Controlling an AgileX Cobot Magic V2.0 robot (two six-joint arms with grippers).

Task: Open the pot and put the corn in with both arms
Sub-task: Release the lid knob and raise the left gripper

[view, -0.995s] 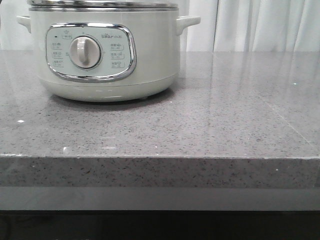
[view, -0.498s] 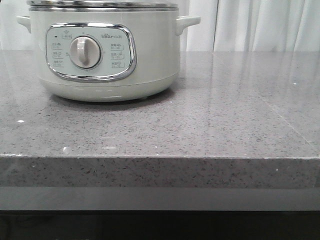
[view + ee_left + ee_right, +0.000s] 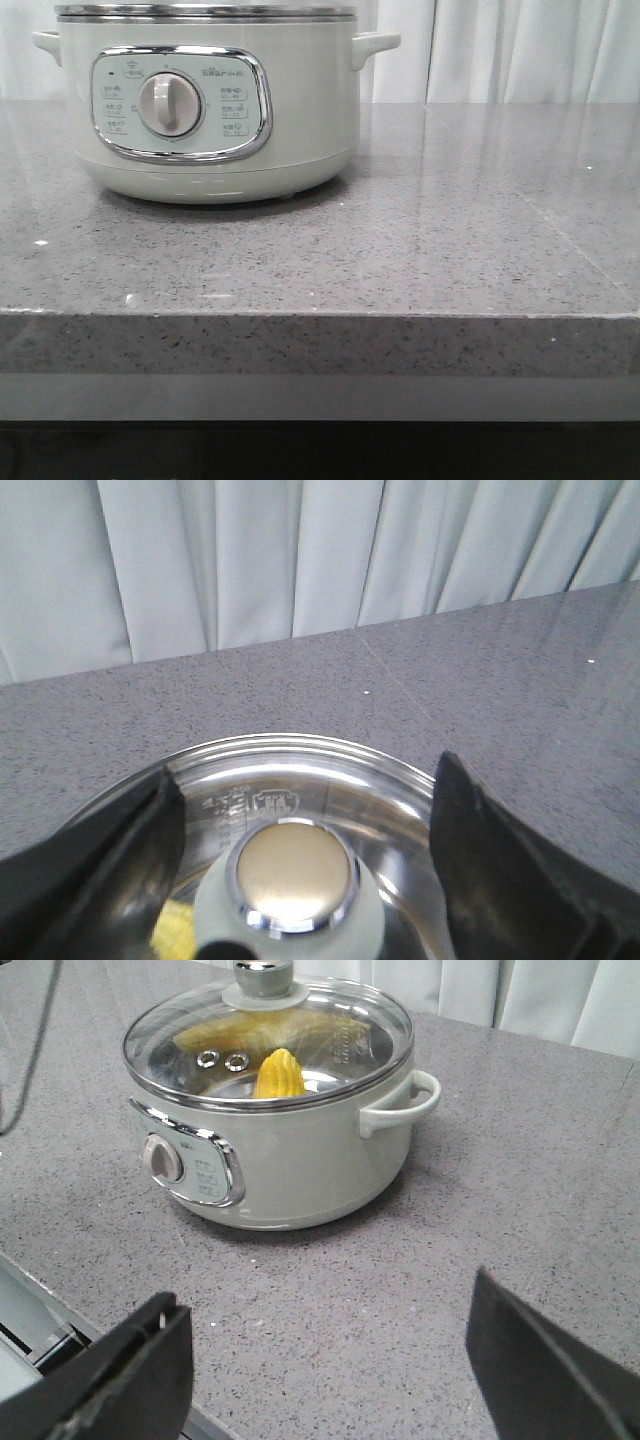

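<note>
Worktop (image 3: pixel 420 250): grey speckled, carries pot (image 3: pixel 205 100) at upper left of front view. Pot: pale grey-green, chrome-framed dial panel, side handles, glass lid (image 3: pixel 268 1045) seated on steel rim.

Left gripper (image 3: pixel 300 880): jaws apart, straddling lid knob (image 3: pixel 292 875), which sits lower centre of left wrist view, between the fingers. Nearer arm for the lift.

Right gripper (image 3: pixel 330 1370): jaws apart, empty, well apart from pot, which lies upper centre of right wrist view.

Corn (image 3: pixel 279 1074): bright yellow, under lid, inside pot, tip up.

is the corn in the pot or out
In: the corn shows through the glass lid seated on the pot.
</note>
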